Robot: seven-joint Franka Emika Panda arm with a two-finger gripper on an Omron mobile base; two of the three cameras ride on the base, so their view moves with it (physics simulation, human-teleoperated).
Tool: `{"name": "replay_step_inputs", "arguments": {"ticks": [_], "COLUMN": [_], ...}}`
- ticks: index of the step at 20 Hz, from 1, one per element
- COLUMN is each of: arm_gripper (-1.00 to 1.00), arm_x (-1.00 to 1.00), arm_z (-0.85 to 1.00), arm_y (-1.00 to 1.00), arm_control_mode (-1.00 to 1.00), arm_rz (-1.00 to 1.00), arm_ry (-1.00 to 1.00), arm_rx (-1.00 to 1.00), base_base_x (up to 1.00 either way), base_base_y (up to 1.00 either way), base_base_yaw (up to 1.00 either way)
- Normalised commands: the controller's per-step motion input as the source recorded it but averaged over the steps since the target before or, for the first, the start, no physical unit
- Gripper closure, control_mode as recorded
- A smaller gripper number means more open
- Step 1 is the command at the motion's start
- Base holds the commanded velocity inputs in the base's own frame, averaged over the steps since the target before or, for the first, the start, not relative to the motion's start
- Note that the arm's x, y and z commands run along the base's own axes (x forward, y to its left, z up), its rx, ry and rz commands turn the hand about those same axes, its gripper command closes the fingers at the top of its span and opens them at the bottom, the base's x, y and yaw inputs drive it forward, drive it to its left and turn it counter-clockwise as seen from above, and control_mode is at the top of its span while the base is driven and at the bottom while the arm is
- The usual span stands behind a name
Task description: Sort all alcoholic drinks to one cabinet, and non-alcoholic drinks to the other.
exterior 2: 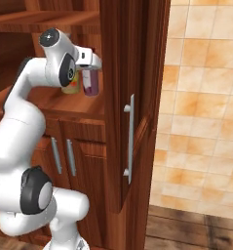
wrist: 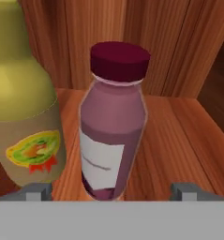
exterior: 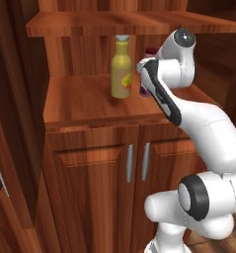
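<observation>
Maroon bottle stands upright on the cabinet shelf, dead ahead between the fingers of the spread, empty pincer, just beside the yellow bottle, toward the shelf's right edge.

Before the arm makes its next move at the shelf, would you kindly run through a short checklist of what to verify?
1. Gripper open: ok, fingertips stand wide to either side of the maroon bottle.
2. Maroon bottle upright on the cabinet shelf: ok.
3. Yellow bottle upright: ok.
4. The two bottles apart: ok; in the hand view they stand very close.
5. Fingers touching the maroon bottle: no.
6. Cabinet door swung clear of the arm: ok.
</observation>
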Motion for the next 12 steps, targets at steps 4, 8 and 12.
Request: {"name": "replay_step_inputs", "arguments": {"ticks": [4, 8, 12], "arm_gripper": [-1.00, -1.00, -1.00], "arm_x": [-1.00, -1.00, -1.00], "arm_z": [-0.05, -0.06, -0.21], "arm_y": [0.00, -0.02, -0.11], "arm_control_mode": [-1.00, -1.00, -1.00], "arm_rz": [0.00, 0.00, 0.00], "arm_ry": [-0.07, -0.03, 0.01], "arm_rx": [0.00, 0.00, 0.00], "base_base_x": [0.00, 0.00, 0.00], "base_base_y": [0.00, 0.00, 0.00], "base_base_yaw": [0.00, 0.00, 0.00]}}
